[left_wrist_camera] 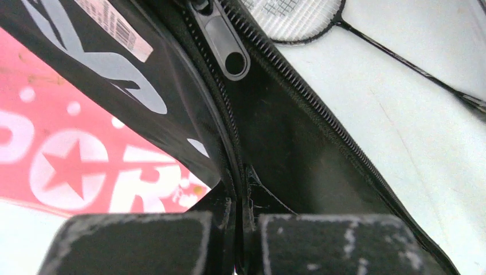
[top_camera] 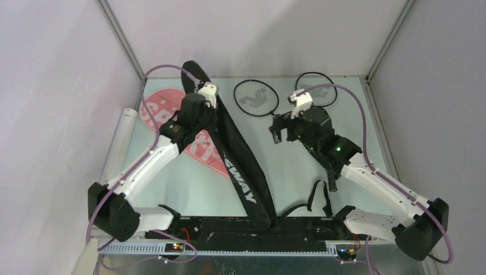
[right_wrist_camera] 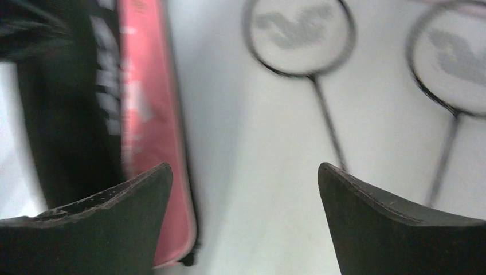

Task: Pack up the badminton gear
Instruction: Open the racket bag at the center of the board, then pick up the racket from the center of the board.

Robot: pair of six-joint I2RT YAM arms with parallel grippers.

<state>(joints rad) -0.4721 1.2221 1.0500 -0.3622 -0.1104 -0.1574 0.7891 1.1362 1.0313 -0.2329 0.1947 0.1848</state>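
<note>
Left gripper (left_wrist_camera: 240, 229) clenched on the black bag (left_wrist_camera: 298, 143) at its zipper edge | right gripper (right_wrist_camera: 245, 217) spread wide, empty | black rackets (right_wrist_camera: 298, 28) ahead of its fingers, shafts running toward them; bag to their left | right arm nearer

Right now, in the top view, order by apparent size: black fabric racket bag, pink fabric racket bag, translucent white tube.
1. long black fabric bag
2. pink fabric bag, partly covered
3. translucent white tube

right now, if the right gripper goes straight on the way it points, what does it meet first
Probably the bare table: the right gripper aims at it, close beside the shaft of one black racket, though depth is unclear.
</note>
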